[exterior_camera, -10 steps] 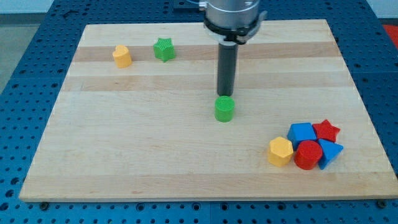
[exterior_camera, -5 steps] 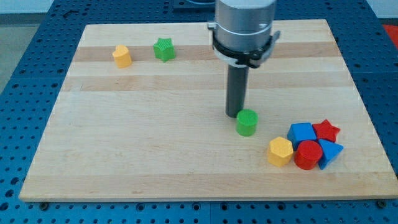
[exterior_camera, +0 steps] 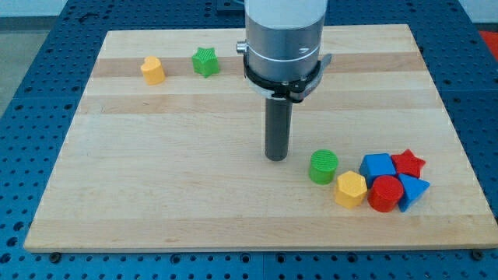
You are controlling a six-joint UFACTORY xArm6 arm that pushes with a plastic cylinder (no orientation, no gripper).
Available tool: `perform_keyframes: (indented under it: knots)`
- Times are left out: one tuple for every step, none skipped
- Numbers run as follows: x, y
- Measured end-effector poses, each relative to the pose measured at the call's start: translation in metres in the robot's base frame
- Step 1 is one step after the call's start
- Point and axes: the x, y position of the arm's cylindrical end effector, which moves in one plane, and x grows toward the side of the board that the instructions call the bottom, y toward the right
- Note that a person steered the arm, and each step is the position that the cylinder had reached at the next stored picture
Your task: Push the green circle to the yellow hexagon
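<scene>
Jaws: none fitted; my tip [exterior_camera: 277,158] stands apart, left of green circle [exterior_camera: 324,166]. Circle touching yellow hexagon [exterior_camera: 351,189]. Step: apparently delivered; next, at most a slight nudge.

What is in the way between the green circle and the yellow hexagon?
Nothing visible. The green circle sits right beside the yellow hexagon, up and to the view's left of it. My tip stands apart, to the circle's left.

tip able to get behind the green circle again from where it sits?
Probably yes. My tip stands just off the green circle, to the view's left, with bare board between them. The yellow hexagon sits on the circle's far side, not in the way.
</scene>
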Motion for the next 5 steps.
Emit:
perform_keyframes:
  knots:
    - [0.011,0.001]
    - [0.012,0.011]
    - [0.012,0.027]
    - [0.012,0.040]
    - [0.012,0.054]
